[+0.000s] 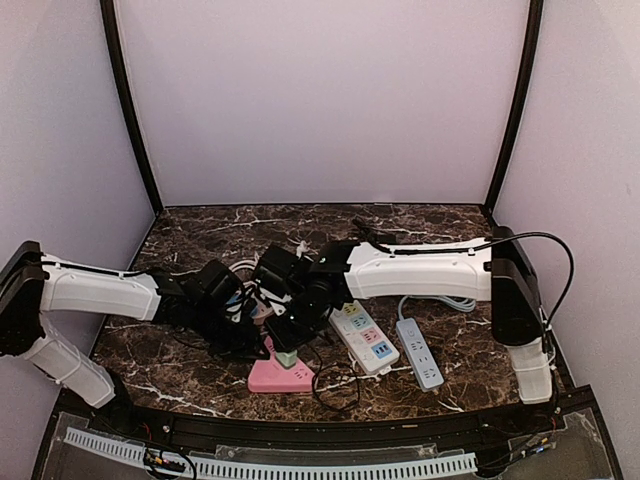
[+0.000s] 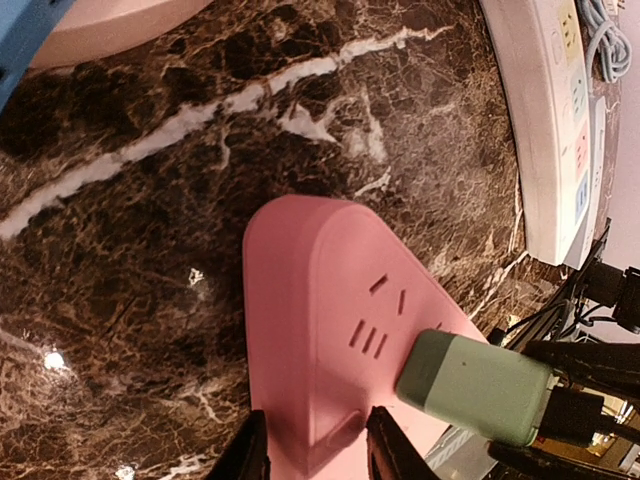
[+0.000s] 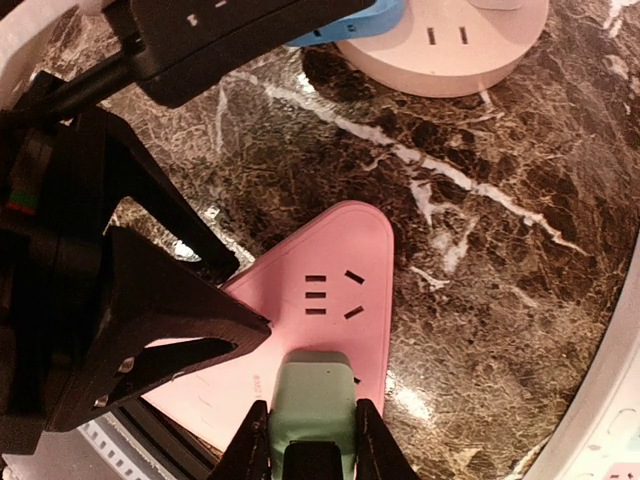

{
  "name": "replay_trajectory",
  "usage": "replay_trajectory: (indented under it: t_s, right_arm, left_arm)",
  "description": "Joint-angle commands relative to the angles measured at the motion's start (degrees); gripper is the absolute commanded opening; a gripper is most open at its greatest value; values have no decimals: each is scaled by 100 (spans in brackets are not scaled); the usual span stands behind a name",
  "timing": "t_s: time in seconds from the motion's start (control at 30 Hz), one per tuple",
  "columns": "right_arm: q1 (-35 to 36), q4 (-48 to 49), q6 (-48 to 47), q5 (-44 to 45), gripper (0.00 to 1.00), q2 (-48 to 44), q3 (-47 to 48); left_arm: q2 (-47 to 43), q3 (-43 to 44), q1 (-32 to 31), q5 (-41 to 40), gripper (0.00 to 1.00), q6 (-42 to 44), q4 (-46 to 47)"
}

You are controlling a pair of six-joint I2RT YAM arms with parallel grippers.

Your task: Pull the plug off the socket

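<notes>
A pink triangular socket (image 1: pixel 280 376) lies on the marble table near the front. A pale green plug (image 1: pixel 287 355) stands on its top face; its pins are hidden. My left gripper (image 1: pixel 262 340) is shut on one corner of the socket (image 2: pixel 320 300), with one finger over the top face and the other outside a side edge (image 2: pixel 315 455). The plug (image 2: pixel 475 385) shows to the right in that view. My right gripper (image 1: pixel 292 335) is shut on the green plug (image 3: pixel 313 400), one finger on each side (image 3: pixel 311 448), right above the socket (image 3: pixel 330 270).
A white power strip with coloured outlets (image 1: pixel 362 337) and a second pale strip (image 1: pixel 420 352) lie right of the socket. A round beige socket (image 3: pixel 440 40) with a blue plug (image 3: pixel 340 30) sits behind. Black cables (image 1: pixel 335 385) loop at the front edge.
</notes>
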Motion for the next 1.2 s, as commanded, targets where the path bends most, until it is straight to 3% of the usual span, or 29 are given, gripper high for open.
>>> replay_trajectory:
  t_s: [0.0,0.1,0.3,0.6,0.77,1.0,1.17]
  right_arm:
    - [19,-74,-50,570,22,73,276]
    - [-48,-66,-112,461,23,92,267]
    - [-96,120,-318,55,43,-140,-72]
    - [-97,-87,-274,-101,44,-326,-463]
    - [-92,-38,-214,-193,37,-386,-625]
    - [-105,-36,-167,14,13,-261,-452]
    - [-150,49,-106,224,7,-174,-258]
  left_arm:
    - [188,279,-34,218,33,175,84]
    - [309,426,-30,278,33,213,79]
    - [388,550,-10,350,35,336,-76]
    - [476,617,1,617,36,417,-201]
    - [569,621,-7,822,37,499,-241]
    - [746,783,-8,852,39,590,-372]
    - [831,883,12,653,40,602,-534]
